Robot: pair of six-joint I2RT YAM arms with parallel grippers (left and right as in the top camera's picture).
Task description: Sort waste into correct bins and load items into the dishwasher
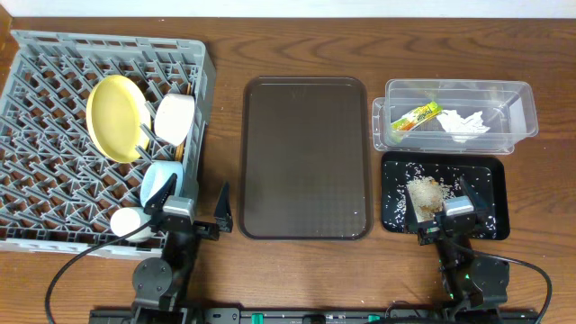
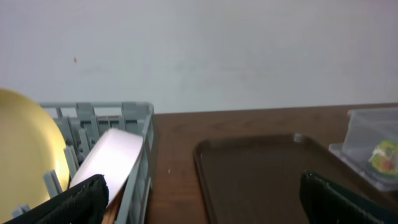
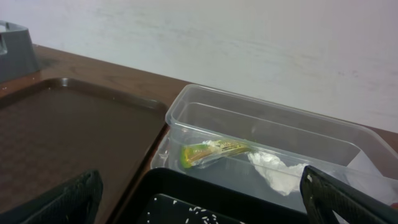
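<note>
The grey dish rack (image 1: 54, 108) at left holds the yellow plate (image 1: 117, 117), a white bowl (image 1: 175, 118), a light blue bowl (image 1: 160, 180), a small white cup (image 1: 126, 221) and chopsticks (image 1: 183, 144). The clear tub (image 1: 517, 117) at back right holds the green-and-orange wrapper (image 1: 416, 116) and white tissue (image 1: 465, 122). The black tray (image 1: 490, 180) holds rice scraps (image 1: 425, 192). My left gripper (image 1: 191, 209) is open and empty beside the rack's front right corner. My right gripper (image 1: 454, 216) is open and empty over the black tray's front edge. The wrapper (image 3: 211, 151) and tissue (image 3: 273, 168) show in the right wrist view.
A large dark brown serving tray (image 1: 306, 157) lies in the middle, bare; it also shows in the left wrist view (image 2: 261, 174) and the right wrist view (image 3: 68, 130). A pale wall stands behind the table.
</note>
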